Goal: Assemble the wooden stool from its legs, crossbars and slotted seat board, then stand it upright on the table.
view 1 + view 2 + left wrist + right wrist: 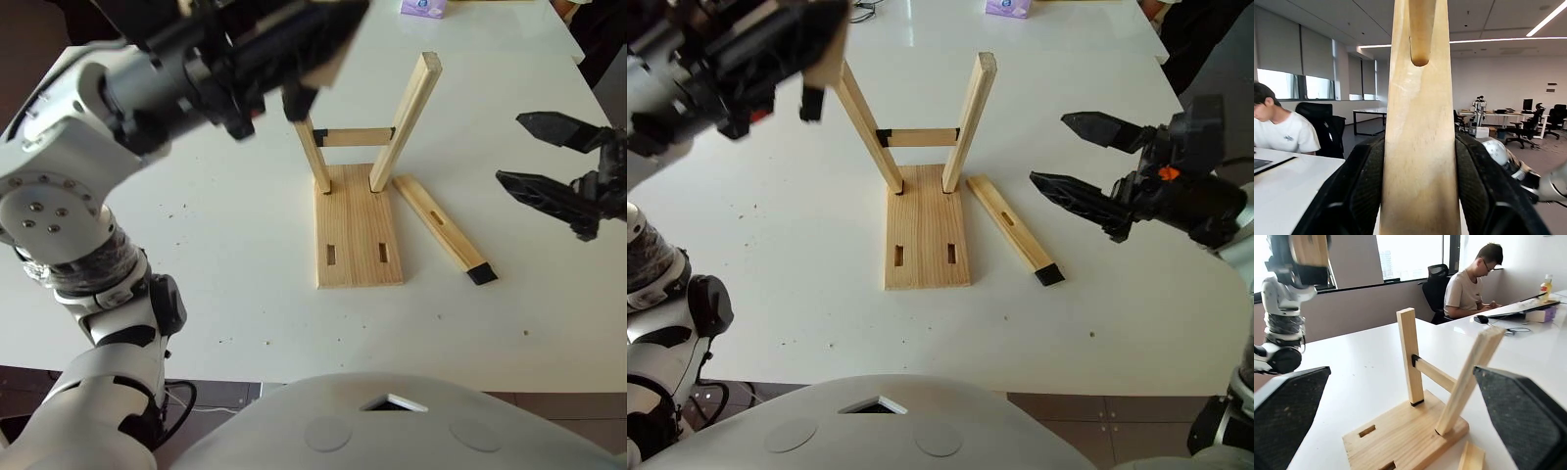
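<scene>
Fingers point(1364, 196) of the left gripper point(1420, 147) clamp a loose leg point(1420, 93), with the arm raised at ten o'clock of the seat board point(358, 245). The right gripper point(1053, 150) hovers at three o'clock, fingers apart. Two upright legs point(404, 117) and a crossbar point(358, 137) stand in the board. A spare leg point(446, 230) lies flat just beside it at three o'clock.

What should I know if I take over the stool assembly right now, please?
Left gripper: shut on a wooden piece, raised over the table, far left.
Right gripper: open, empty, hovering right of the board.
Done: two legs with a crossbar stand in the board's far end.
To do: near two slots empty; one leg lies beside the board; stool not yet upright.
</scene>
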You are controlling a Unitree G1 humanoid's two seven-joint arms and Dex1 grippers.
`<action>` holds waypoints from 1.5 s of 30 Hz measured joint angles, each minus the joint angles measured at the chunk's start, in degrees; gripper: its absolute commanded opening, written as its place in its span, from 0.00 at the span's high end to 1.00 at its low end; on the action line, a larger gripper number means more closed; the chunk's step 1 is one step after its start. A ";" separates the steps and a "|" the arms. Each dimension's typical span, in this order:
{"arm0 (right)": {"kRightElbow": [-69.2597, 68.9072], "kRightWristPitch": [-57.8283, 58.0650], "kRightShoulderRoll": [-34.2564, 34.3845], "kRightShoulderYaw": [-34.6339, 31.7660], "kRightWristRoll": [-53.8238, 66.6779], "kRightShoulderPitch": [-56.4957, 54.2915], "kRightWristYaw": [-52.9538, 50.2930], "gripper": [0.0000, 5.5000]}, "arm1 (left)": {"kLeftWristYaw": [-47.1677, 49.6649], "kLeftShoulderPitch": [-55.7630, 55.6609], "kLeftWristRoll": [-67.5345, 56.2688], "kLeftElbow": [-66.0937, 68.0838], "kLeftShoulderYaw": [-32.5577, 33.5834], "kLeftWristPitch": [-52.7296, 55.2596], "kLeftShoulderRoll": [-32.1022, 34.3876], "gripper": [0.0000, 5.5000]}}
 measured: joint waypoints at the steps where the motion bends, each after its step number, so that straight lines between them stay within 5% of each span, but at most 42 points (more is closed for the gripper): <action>1: 0.37 0.75 -0.72 0.45 1.28 -1.49 -0.02 0.02 | -0.10 0.92 -0.19 -0.40 -0.77 -0.02 0.08 0.63; 12: 4.88 9.36 -1.17 9.42 14.18 -16.36 -4.20 0.02 | -5.80 6.93 -0.59 -2.65 -6.91 -2.30 2.06 0.63; 29: 3.35 14.82 -0.93 17.41 21.46 -23.50 -4.93 0.02 | -15.98 14.77 15.95 -2.97 -17.01 -11.34 4.40 0.63; 45: 0.80 13.67 -0.58 18.63 14.93 -23.14 -0.19 0.46 | -16.39 14.73 13.36 -2.06 -17.26 -10.35 4.99 0.63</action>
